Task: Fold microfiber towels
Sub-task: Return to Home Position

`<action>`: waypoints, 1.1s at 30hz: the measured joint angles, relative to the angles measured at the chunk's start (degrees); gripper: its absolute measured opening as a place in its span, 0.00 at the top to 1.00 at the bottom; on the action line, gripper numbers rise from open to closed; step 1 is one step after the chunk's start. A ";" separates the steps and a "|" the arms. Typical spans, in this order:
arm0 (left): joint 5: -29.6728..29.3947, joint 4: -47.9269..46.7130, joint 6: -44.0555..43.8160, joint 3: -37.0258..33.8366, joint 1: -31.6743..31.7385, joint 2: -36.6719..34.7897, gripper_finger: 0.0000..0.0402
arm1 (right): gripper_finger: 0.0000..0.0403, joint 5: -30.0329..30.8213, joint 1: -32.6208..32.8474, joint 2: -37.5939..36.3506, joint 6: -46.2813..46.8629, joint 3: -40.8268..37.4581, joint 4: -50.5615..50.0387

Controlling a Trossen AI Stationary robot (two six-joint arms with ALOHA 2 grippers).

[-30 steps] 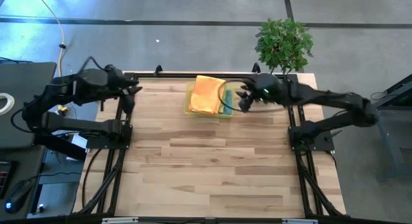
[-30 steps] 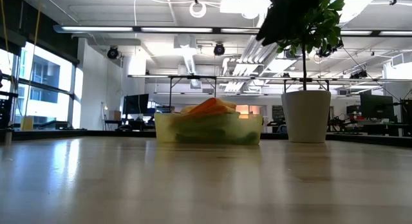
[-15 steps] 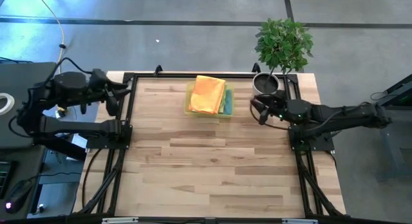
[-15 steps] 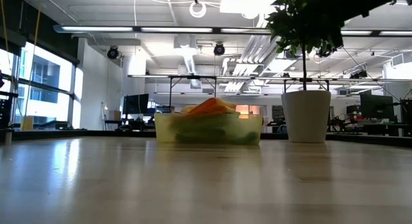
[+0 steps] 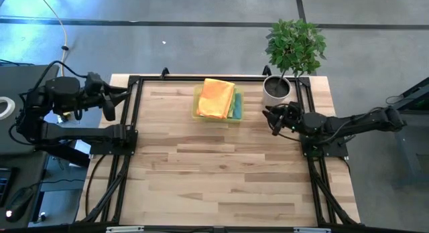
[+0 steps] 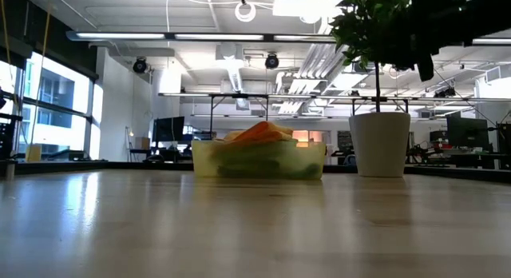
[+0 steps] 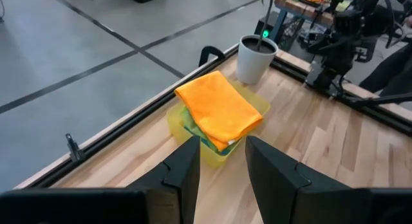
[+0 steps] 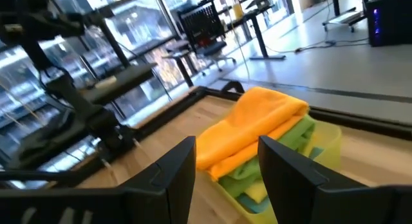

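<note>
Both arms have drawn back from the yellow tray (image 7: pixel 175 123) since the earlier frames. Left gripper (image 5: pixel 107 102) sits past the table's (image 5: pixel 221 173) left rail, right gripper (image 5: pixel 273 119) by the right rail; both stand parted, empty. Risk: right arm clipping the nearby potted plant (image 5: pixel 278 90). Farther off, folded towels (image 5: pixel 216 98) heap above the tray's rim, orange uppermost; it may slide.

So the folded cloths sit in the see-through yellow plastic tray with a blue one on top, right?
No: the cloth on top is orange, not blue; the high view shows it. The pile does sit in the translucent yellow plastic tray.
</note>
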 joint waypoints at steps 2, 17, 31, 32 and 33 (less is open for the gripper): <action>0.00 -0.65 0.13 -0.02 0.00 0.00 0.71 | 0.61 0.00 0.33 0.10 0.37 -2.53 4.34; 4.01 -2.63 -0.56 -0.02 -0.02 0.02 0.71 | 0.61 -1.05 3.03 0.08 4.68 -14.84 21.07; 10.92 15.43 0.69 -23.29 -0.02 -6.21 0.71 | 0.61 -11.17 3.03 0.08 16.85 -14.84 14.62; 11.27 17.72 1.29 -25.23 -0.02 -6.98 0.71 | 0.61 -12.27 3.03 0.07 16.88 -14.84 14.35; 11.53 19.44 1.42 -27.09 -0.02 -7.79 0.71 | 0.61 -12.75 3.03 0.10 17.02 -14.84 14.25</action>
